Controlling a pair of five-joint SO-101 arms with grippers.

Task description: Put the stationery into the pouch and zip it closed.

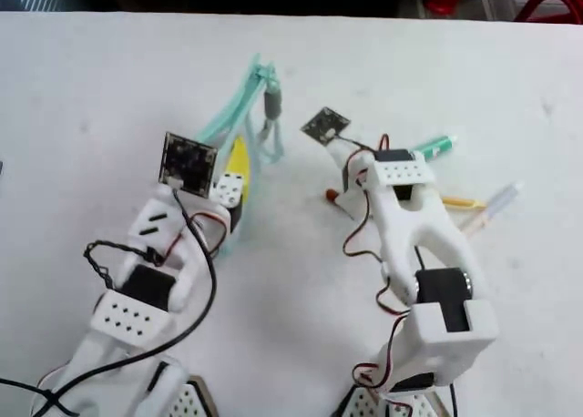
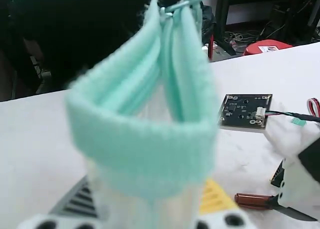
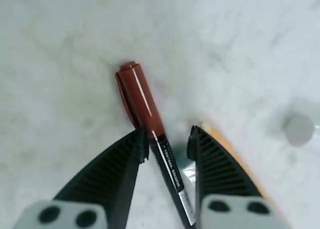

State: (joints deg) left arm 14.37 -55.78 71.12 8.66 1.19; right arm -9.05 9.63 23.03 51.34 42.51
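- Right wrist view: the right gripper (image 3: 167,139) sits low over the table with its jaws partly open and nothing clamped. The brown-capped pen (image 3: 141,99) lies between them, its barrel against one fingertip and clear of the other.
- The pen's cap sticks out past the fingertips, flat on the white table (image 3: 60,49).
- Left wrist view: the left gripper (image 2: 145,201) is closed on the near end of the mint pouch (image 2: 140,134), which rises from the jaws with its mouth gaping.
- High view: the pouch lies near the pen, towards the left arm. A green marker (image 1: 434,146), a yellow pencil (image 1: 462,201) and a clear pen (image 1: 499,200) lie on the right arm's other side.
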